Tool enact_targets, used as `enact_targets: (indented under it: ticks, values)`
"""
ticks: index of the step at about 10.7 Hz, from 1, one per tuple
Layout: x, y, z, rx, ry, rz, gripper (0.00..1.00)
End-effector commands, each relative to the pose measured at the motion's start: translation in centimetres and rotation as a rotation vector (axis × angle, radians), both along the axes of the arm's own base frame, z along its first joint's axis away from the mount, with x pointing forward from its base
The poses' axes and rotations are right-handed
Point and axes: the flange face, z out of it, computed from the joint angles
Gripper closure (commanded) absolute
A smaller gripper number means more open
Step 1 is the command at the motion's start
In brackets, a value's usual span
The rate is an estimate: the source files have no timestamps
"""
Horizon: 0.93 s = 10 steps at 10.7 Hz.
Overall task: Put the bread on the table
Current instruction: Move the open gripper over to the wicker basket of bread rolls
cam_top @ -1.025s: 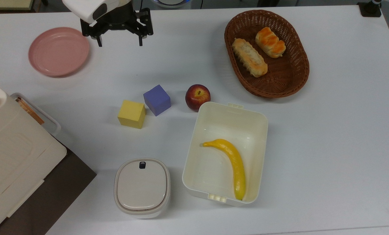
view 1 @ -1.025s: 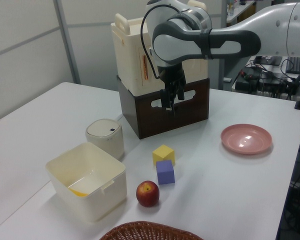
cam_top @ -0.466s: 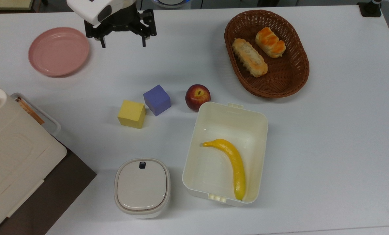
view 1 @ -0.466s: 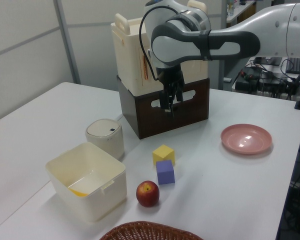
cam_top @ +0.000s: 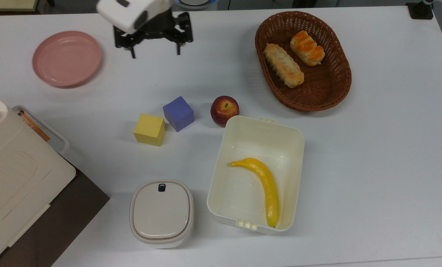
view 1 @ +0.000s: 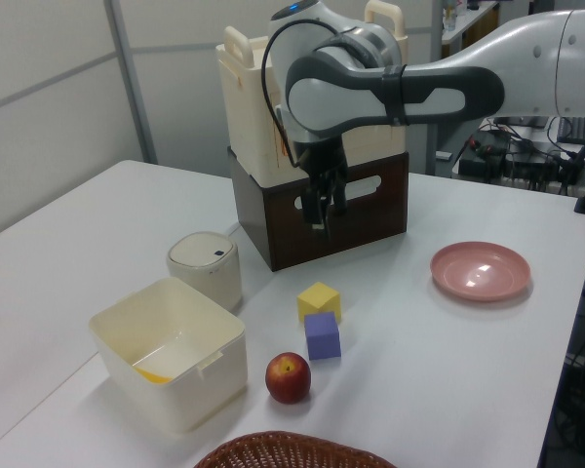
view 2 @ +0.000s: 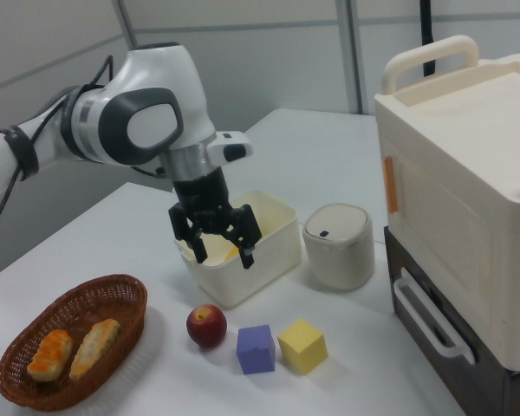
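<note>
The bread point(cam_top: 307, 48), a short roll with an orange glazed top, lies in the brown wicker basket point(cam_top: 335, 92) at the top view's upper right, beside a longer pale loaf point(cam_top: 283, 65). The right view has the bread point(view 2: 50, 355) in the basket point(view 2: 130, 290) at its lower left. My gripper point(cam_top: 155, 53) hangs open and empty above the white table point(cam_top: 372, 167), well off to the top view's left of the basket and to the right of the pink plate. It also appears in the left view point(view 1: 322, 210) and the right view point(view 2: 223, 257).
A pink plate point(cam_top: 67, 58) sits at the top view's upper left. An apple point(cam_top: 224, 109), a purple cube point(cam_top: 178, 113) and a yellow cube point(cam_top: 149, 129) lie mid-table. A cream box point(cam_top: 263, 122) holds a banana point(cam_top: 265, 185). A lidded white pot point(cam_top: 161, 213) and a cream-and-brown crate point(cam_top: 17, 178) stand nearby.
My gripper has travelled toward the top view's right, away from the pink plate and toward the basket, staying open. Nothing on the table has moved.
</note>
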Motion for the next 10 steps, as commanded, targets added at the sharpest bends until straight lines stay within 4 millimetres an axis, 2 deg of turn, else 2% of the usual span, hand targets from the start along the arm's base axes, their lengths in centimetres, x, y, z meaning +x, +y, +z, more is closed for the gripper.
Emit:
enact_targets:
  ticks: [1,5,10]
  values:
    - [-0.9,4.9,-0.9,0.011,0.037,0.098,0.00]
    - [-2.9,12.4,-2.5,0.028,0.142,0.227,0.00]
    - [-7.9,22.4,-5.3,-0.003,0.343,0.400,0.00]
